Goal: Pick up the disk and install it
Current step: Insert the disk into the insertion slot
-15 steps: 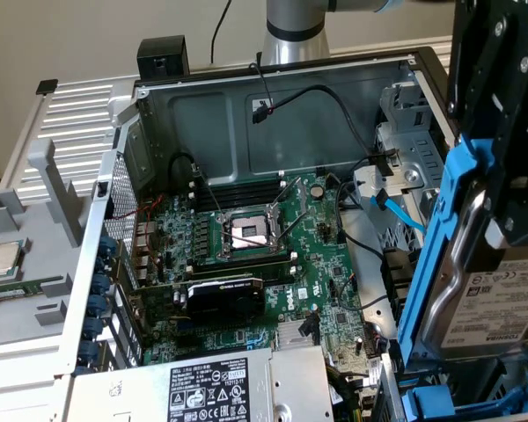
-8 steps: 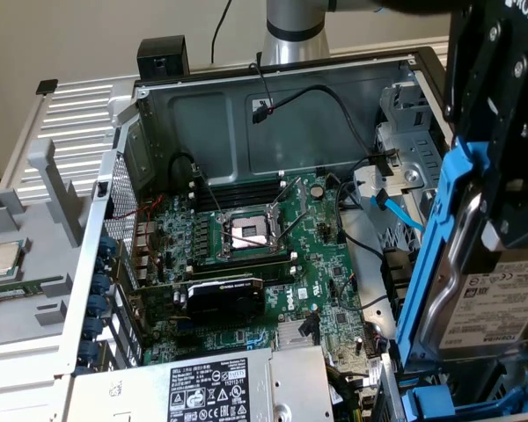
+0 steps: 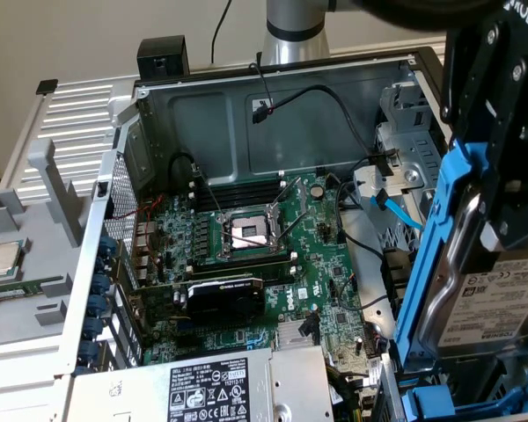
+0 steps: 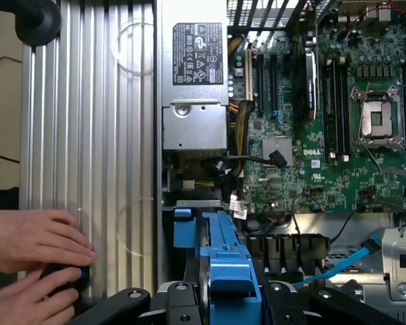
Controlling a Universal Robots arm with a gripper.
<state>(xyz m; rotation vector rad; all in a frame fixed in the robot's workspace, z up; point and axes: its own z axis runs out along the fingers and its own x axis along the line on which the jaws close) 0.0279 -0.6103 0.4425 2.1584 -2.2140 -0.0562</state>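
The disk, a silver-grey drive with a white label in a blue carrier frame, hangs steeply tilted at the exterior view's right, over the lower right corner of the open computer case. My black gripper is shut on the disk from above. In the wrist view, the blue carrier sits between my gripper fingers, above the case's drive bay area.
The motherboard with its open CPU socket, a graphics card and the power supply lie in the case. A blue cable runs near the drive cage. A person's hands rest beside the case. A small CPU chip sits outside it.
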